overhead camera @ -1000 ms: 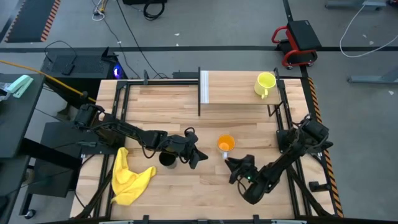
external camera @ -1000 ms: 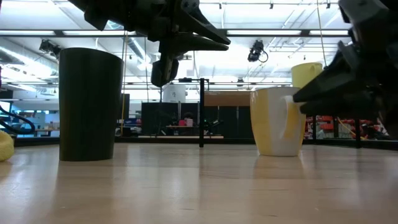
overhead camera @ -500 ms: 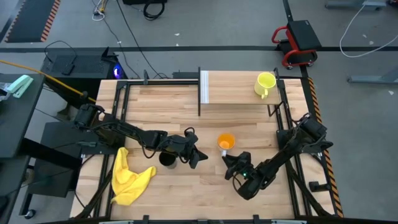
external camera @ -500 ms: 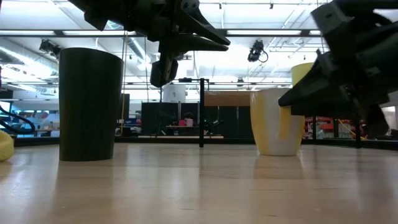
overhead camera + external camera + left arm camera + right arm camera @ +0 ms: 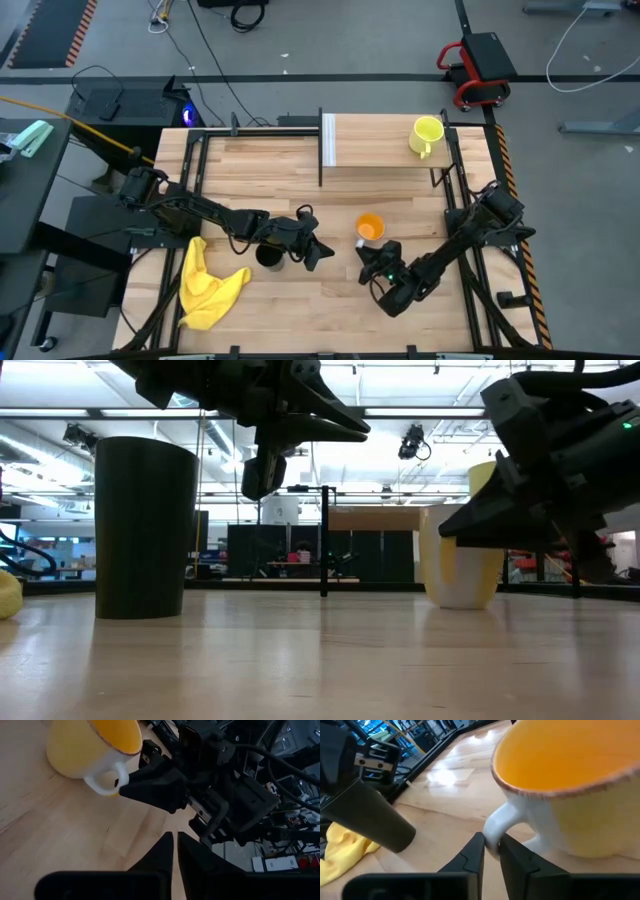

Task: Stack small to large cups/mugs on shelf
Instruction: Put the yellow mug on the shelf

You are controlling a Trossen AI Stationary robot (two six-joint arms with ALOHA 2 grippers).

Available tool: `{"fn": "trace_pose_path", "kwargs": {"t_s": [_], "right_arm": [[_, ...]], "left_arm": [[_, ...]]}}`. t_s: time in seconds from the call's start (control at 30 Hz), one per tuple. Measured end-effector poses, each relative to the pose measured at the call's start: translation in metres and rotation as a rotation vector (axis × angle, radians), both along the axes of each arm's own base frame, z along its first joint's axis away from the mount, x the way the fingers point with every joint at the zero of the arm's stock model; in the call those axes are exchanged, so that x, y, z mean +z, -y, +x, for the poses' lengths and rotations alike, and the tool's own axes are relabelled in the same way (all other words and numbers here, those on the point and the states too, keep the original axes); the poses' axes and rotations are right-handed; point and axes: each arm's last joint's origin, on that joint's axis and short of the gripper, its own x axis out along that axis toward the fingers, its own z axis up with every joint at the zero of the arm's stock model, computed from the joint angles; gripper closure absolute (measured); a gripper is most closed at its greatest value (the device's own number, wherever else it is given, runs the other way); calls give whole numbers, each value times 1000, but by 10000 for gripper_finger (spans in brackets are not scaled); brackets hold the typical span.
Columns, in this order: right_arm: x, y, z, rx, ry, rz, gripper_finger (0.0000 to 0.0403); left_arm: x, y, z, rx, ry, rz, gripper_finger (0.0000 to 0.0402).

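a: high view first. what is different from a moment back?

b: the right gripper (image 5: 372, 258) has slid in toward the orange mug (image 5: 370, 227), and the mug has shifted a little toward the right edge of the desk (image 5: 300, 320). the yellow-green mug (image 5: 427, 133) already sits on the shelf (image 5: 380, 152). the black cup (image 5: 268, 256) stands on the desk, under the left gripper (image 5: 318, 251).

a: low view?

b: the orange mug (image 5: 460, 565) stands upright, long axis vertical, mouth up, now further right than before. the right arm's dark jaws cover its handle side. the black cup (image 5: 142, 528) is upright and untouched.

a: left wrist view?

b: the left jaws are nearly together with only a slit between them, holding nothing. beyond them the orange mug (image 5: 90, 747) has its white handle (image 5: 107, 780) pointing at the right gripper (image 5: 124, 786).

a: right wrist view?

b: the jaws have narrowed onto the white handle (image 5: 502, 822), one on each side, touching or nearly so. i judge the grasp is just being made; the mug is not lifted yet.

a: meaning for the task?

b: one mug is shelved, this one is next, and the black cup is left.
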Motion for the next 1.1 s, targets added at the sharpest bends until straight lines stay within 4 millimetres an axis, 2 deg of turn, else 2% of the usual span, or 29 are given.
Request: {"fn": "trace_pose_path", "kwargs": {"t_s": [0.17,0.43,0.87,1.1], "right_arm": [[0,2,1,-7,0,0,368],[1,0,0,2,3,5,371],[13,-19,-14,88,23,30,387],[27,-22,-18,120,32,17,387]], "left_arm": [[0,0,0,0,-1,0,378],[-1,0,0,0,-7,2,373],[-1,0,0,-3,-6,8,382],[-1,0,0,-5,-5,12,380]]}}
